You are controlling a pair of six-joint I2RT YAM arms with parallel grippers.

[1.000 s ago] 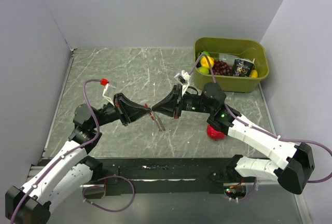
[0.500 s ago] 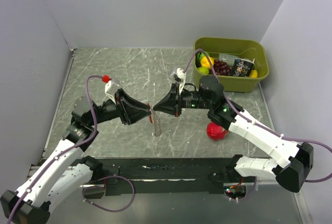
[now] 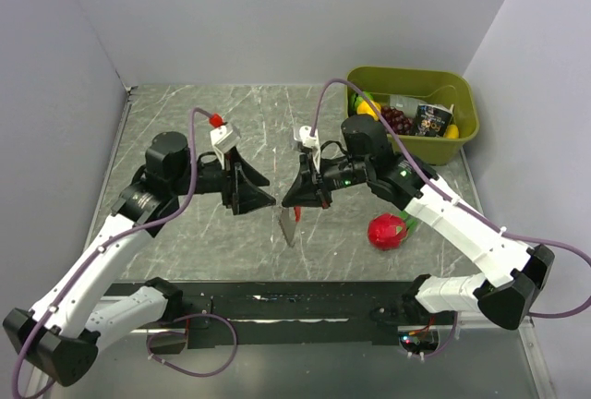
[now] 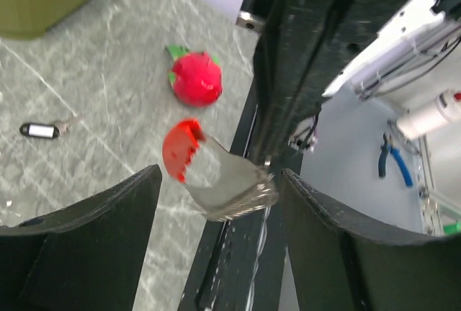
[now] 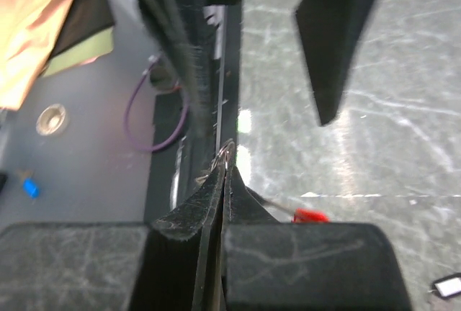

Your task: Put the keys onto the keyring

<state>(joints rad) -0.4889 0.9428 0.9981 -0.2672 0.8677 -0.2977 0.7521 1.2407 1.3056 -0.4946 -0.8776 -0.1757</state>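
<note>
The right gripper (image 5: 224, 167) pinches the dangling keys (image 3: 289, 228), the left gripper (image 4: 221, 173) gapes open beside them, and the keyring (image 4: 39, 130) lies apart on the table (image 4: 108, 73), so threading appears undone.

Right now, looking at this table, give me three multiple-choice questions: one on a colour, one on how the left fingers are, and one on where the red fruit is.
1. The curved piece on the keys is:
A blue
B red
C yellow

2. The left fingers are:
A shut on the keys
B shut on a cloth
C open, holding nothing

3. The red fruit lies:
A between the left fingers
B on the table
C on top of the keys

Answers:
1 B: the left wrist view shows a red piece joined to the silvery strip.
2 C: the two fingers stand wide apart and touch nothing.
3 B: the fruit rests on the marbled surface, to the right of the keys in the top view.
</note>
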